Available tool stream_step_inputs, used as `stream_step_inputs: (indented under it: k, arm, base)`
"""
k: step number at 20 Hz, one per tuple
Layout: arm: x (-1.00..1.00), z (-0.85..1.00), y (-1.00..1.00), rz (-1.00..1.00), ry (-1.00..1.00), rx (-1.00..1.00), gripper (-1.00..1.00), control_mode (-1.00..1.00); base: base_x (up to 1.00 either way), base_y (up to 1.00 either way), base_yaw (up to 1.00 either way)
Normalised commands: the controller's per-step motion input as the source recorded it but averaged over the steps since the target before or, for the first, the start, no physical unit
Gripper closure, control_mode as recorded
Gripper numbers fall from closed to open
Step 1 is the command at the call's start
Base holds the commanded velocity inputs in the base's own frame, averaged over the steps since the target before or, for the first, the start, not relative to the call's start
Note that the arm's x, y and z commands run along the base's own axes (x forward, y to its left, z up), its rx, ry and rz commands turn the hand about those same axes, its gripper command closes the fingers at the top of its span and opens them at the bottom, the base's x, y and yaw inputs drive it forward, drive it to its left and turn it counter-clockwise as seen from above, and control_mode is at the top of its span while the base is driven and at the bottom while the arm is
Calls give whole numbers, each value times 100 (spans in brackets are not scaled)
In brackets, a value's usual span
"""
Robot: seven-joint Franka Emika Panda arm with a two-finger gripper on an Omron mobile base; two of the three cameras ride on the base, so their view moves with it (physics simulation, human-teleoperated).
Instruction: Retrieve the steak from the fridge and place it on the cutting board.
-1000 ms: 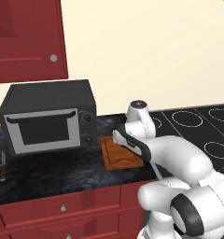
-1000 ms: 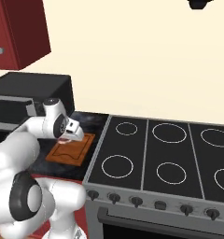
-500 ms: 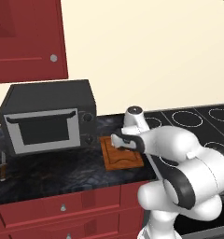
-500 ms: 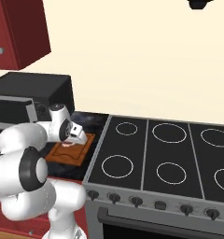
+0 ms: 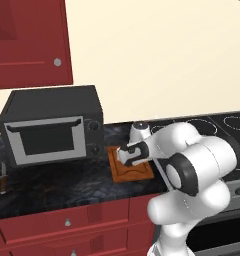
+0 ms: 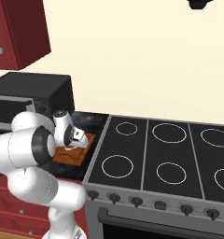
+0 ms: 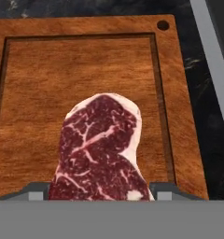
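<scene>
The arm (image 5: 192, 165) reaches from our base over the dark tabletop (image 5: 57, 185), between the toaster oven (image 5: 49, 125) and the stove (image 6: 165, 158), to the right of the red upper cabinet. We judge the task far along: we have the steak out of the fridge and over the board (image 5: 131, 170), and only the setting-down and release appear to be left.

The board (image 7: 86, 70) lies flat just beside the stove edge, a groove around its rim and a small hole at one corner. In the right base view the board (image 6: 79, 151) shows partly under the wrist.

The steak (image 7: 102, 149) is dark red with pale marbling and a pale fat edge; in the hand view it stands over the grooved inner field of the board, toward the near side. Whether it already touches the wood, we cannot tell.

The claw (image 5: 130, 155) hangs low over the board, and in the right base view the claw (image 6: 75, 140) sits close above it. In the hand view its two tips flank the base of the steak at a moderate spread, so we read it as clamped on the meat, not yet let go
</scene>
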Motion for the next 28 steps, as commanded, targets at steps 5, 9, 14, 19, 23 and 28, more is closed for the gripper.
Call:
stream_step_inputs:
  k: [5,9,14,19,23,28]
  arm:
    - [27,-37,7,0,1,0,100,-100]
    - [25,-31,8,0,1,0,-100,-100]
    - [1,-5,1,0,0,0,-100,-100]
    - [-1,12,0,0,-3,0,-100,-100]
    - [-1,26,0,0,-12,0,-100,-100]
    - [-12,39,0,0,-11,0,-100,-100]
  base:
    - [0,0,0]
    - [0,0,0]
    - [0,0,0]
    - [0,0,0]
    - [0,0,0]
    - [0,0,0]
